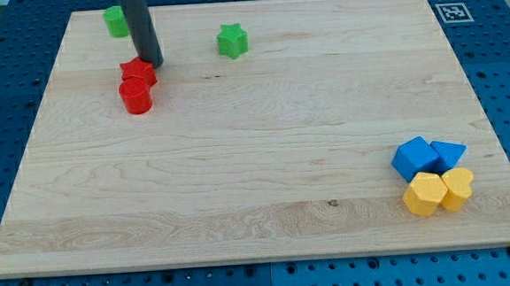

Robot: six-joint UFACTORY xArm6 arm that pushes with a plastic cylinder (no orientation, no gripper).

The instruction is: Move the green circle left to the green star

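The green circle [115,21] sits near the board's top-left edge, partly hidden by my rod. The green star [231,41] lies to its right, well apart from it. My tip [153,64] rests on the board below and right of the green circle, touching the upper right of the red star [138,72]. The green star is to the right of my tip.
A red cylinder [135,96] touches the red star from below. At the view's lower right sits a cluster: a blue cube [415,157], a blue triangle [448,154], a yellow hexagon [424,194] and a yellow heart [458,187]. The wooden board [254,134] lies on a blue pegboard table.
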